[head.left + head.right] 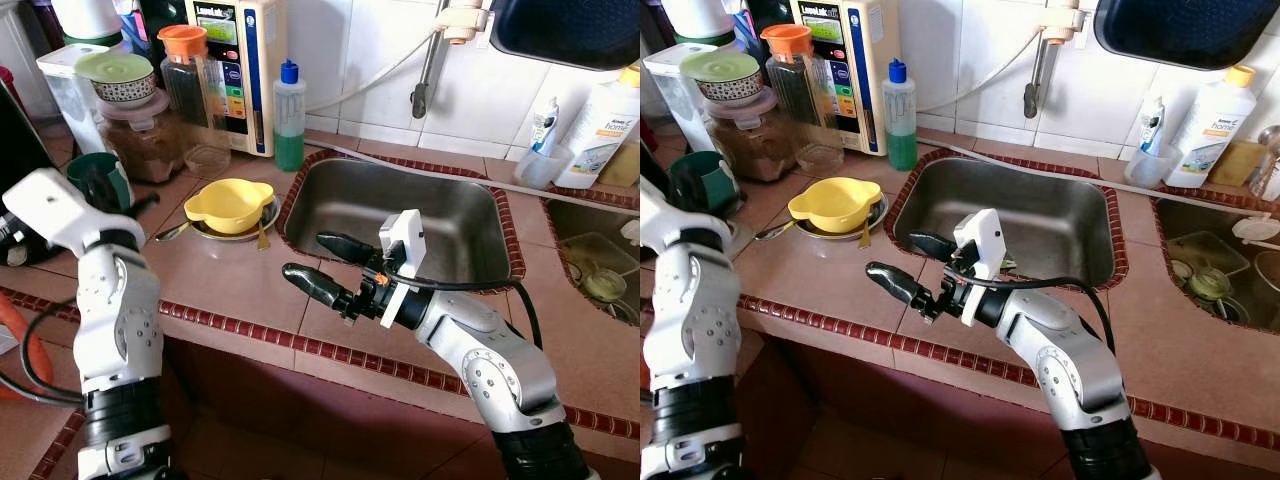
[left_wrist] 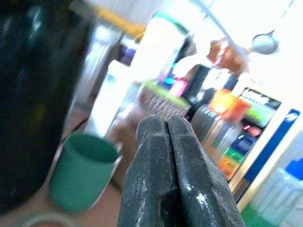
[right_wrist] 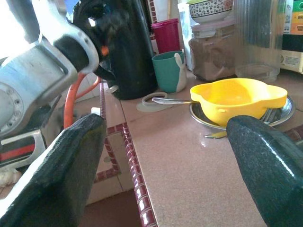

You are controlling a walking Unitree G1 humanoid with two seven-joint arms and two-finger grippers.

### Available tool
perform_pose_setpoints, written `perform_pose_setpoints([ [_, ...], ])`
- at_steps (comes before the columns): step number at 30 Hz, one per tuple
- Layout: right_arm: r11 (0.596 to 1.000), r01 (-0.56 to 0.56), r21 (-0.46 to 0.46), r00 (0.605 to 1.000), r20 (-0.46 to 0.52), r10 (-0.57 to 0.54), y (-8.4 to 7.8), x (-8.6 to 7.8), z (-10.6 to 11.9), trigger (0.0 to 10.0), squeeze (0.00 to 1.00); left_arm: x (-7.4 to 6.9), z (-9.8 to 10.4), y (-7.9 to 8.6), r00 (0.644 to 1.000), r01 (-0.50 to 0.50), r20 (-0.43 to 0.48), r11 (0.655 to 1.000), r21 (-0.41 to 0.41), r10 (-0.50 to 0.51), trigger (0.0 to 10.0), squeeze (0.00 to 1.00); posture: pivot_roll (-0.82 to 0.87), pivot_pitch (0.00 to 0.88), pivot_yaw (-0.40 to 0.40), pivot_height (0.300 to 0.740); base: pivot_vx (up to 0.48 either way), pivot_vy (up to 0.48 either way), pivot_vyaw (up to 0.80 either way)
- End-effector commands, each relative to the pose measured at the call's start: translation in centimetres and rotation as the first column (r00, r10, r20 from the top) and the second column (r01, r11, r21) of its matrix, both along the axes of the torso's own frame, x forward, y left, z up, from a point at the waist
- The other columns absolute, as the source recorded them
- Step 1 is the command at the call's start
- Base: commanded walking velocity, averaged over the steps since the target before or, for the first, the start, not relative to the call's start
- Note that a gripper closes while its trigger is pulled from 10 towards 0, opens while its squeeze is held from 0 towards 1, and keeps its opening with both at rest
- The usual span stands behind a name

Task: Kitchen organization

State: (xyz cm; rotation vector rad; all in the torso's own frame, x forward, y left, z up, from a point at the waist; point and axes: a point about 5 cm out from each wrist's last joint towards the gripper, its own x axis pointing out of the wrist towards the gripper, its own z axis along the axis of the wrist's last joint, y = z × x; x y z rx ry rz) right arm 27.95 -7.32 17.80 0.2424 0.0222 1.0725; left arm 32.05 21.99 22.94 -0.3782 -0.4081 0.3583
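Right hand (image 1: pixel 318 262) is wide open, holding nothing, hovering low over the bench (image 1: pixel 250 290) at the front left corner of the sink (image 1: pixel 420 215), fingers aimed at the yellow bowl (image 1: pixel 228 203). The bowl sits on a steel plate (image 1: pixel 262 228) left of the sink, cutlery poking out from under it, a spoon (image 1: pixel 172 232) lying off to the left. Looks like the bowl is the next pick, probably bound for the sink. I'd go in level and straddle the near rim with one finger inside, one outside; the wall looks smooth and curved, so a shallow pinch may slip. Lift straight up first so the plate and cutlery don't drag along. Left hand (image 2: pixel 169 179) is pressed shut and empty, on the move up near the green cup (image 2: pixel 83 169), well clear of the bowl.
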Motion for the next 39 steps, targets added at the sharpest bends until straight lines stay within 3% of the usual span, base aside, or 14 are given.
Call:
perform_pose_setpoints([
  [1,1.000,0.020,0.002,1.000,0.024,-0.020,-0.3,0.3,0.5,10.0,0.00,0.1,1.3,-1.1,0.998,0.037,0.044,0.996,0.085,-0.041,0.0,0.00,0.05,0.009,0.012,0.740,0.000,0.000,0.00],
  [6,1.000,0.022,0.001,0.999,0.025,-0.022,-0.3,0.4,0.5,10.0,0.00,0.1,2.2,-2.5,0.993,0.078,0.077,0.980,0.185,-0.094,0.0,0.00,0.04,0.010,0.012,0.740,0.000,0.000,0.00],
  [10,1.000,0.028,0.000,0.999,0.025,-0.028,-0.3,0.4,0.5,10.0,0.00,0.3,1.8,-3.2,0.991,0.107,0.057,0.982,0.155,-0.117,0.0,0.00,0.04,0.011,0.013,0.740,0.000,0.000,0.00],
  [11,1.000,0.031,0.000,0.999,0.025,-0.031,-0.3,0.4,0.5,10.0,0.00,0.3,1.6,-3.1,0.993,0.100,0.046,0.986,0.135,-0.107,2.3,0.00,0.04,0.012,0.012,0.740,0.000,0.000,0.00],
  [12,0.999,0.033,0.000,0.999,0.024,-0.033,-0.3,0.4,0.5,10.0,0.00,0.2,1.4,-2.8,0.994,0.094,0.039,0.990,0.105,-0.098,5.3,0.00,0.04,0.012,0.012,0.740,0.000,0.000,0.00],
  [13,0.999,0.035,0.000,0.999,0.023,-0.035,-0.3,0.4,0.5,10.0,0.00,0.2,1.2,-2.5,0.996,0.084,0.035,0.994,0.073,-0.087,10.0,0.00,0.04,0.013,0.010,0.740,0.000,0.000,0.00],
  [14,0.999,0.035,0.000,0.999,0.022,-0.035,-0.3,0.4,0.4,10.0,0.00,0.2,0.9,-2.0,0.997,0.068,0.031,0.997,0.031,-0.069,10.0,1.00,0.04,0.013,0.010,0.740,0.000,0.000,0.00],
  [16,0.999,0.033,-0.004,0.999,0.018,-0.032,-0.2,0.3,0.2,10.0,0.00,0.1,-0.7,-0.5,1.000,0.011,-0.019,0.997,-0.079,-0.013,10.0,1.00,0.04,0.016,0.007,0.740,0.000,0.000,0.00],
  [18,1.000,0.030,-0.005,0.999,0.017,-0.030,-0.2,0.3,0.2,10.0,0.00,0.0,-1.7,0.0,0.998,-0.017,-0.054,0.993,-0.120,0.011,10.0,1.00,0.04,0.016,0.007,0.740,0.000,0.000,0.00],
  [26,0.999,0.035,-0.016,0.999,0.022,-0.034,-0.1,0.0,0.2,10.0,0.00,-0.1,-4.7,-0.2,0.991,-0.034,-0.130,0.965,-0.262,-0.001,10.0,1.00,0.03,0.025,0.005,0.740,0.000,0.000,0.00],
  [34,0.998,0.061,-0.005,0.998,0.015,-0.061,0.2,-0.4,0.0,10.0,0.00,0.2,-6.9,-0.6,0.981,-0.017,-0.190,0.953,-0.302,-0.043,10.0,1.00,0.02,0.024,0.001,0.740,0.000,0.000,0.00],
  [39,0.996,0.083,-0.009,0.997,0.003,-0.083,0.5,-1.1,-0.6,10.0,0.00,0.3,-7.9,-0.7,0.971,0.010,-0.229,0.970,-0.243,-0.067,10.0,1.00,0.02,0.025,0.001,0.740,0.000,0.000,0.00],
])
